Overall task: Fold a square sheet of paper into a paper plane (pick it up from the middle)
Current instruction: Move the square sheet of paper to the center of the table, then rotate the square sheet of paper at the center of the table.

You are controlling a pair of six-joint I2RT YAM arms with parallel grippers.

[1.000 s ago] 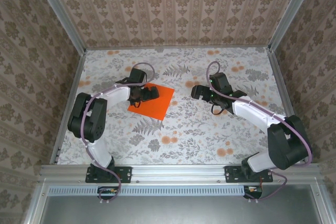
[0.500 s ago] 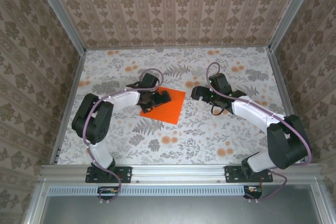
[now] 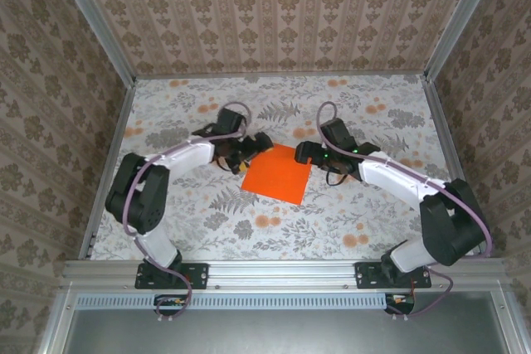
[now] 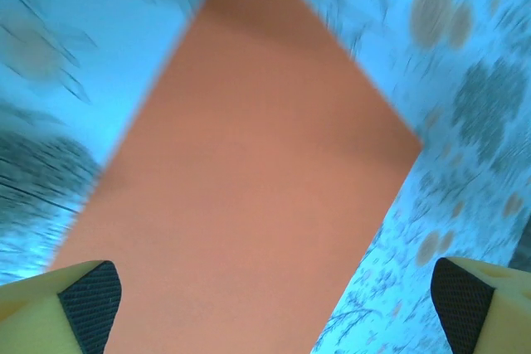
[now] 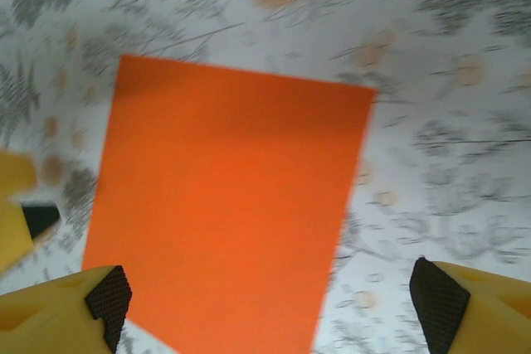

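Partly blurred: left tool (image 4: 274, 300), right tool (image 5: 265, 298) gape empty at the square sheet of paper (image 5: 232, 196).

a lab test cell: wallpapered walls (image 3: 274, 14), aluminium frame (image 3: 282, 275), floral tabletop (image 3: 207, 221).

Floral-print table (image 3: 390, 105) w/ orange square sheet of paper (image 3: 279, 174) flat, mid.
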